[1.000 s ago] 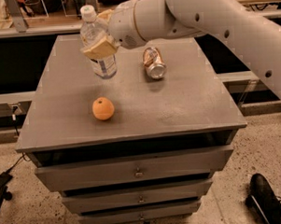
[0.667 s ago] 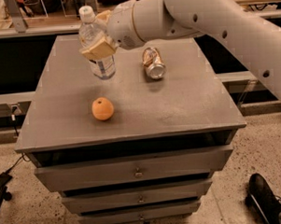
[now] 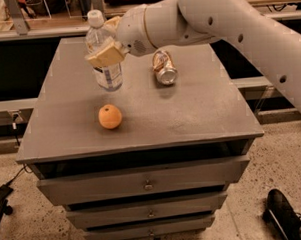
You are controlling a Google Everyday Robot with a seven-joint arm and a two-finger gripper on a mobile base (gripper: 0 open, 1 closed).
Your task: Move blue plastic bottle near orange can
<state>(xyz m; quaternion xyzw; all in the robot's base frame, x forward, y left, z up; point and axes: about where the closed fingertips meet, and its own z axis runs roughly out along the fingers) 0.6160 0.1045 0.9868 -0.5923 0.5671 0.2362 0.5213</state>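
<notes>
We had the gripper [image 3: 107,46] clamped on the tall clear bluish plastic bottle [image 3: 108,76], back left of the grey cabinet top [image 3: 200,115], small dented orange-and-white can [image 3: 164,67] off to its right in view. We figured: carry it across slowly, keep it upright, stop just short of the can

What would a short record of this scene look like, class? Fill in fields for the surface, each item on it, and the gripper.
Surface: grey cabinet top, drawers below
Bottle: upright, left rear of the top
Gripper: shut on the bottle's upper half; arm reaches in from the right
Can: on its side, right of the bottle, apart from it, silver end toward the camera
Orange: in front of the bottle, touching nothing else
Bottle lifted or resting: cannot tell
</notes>
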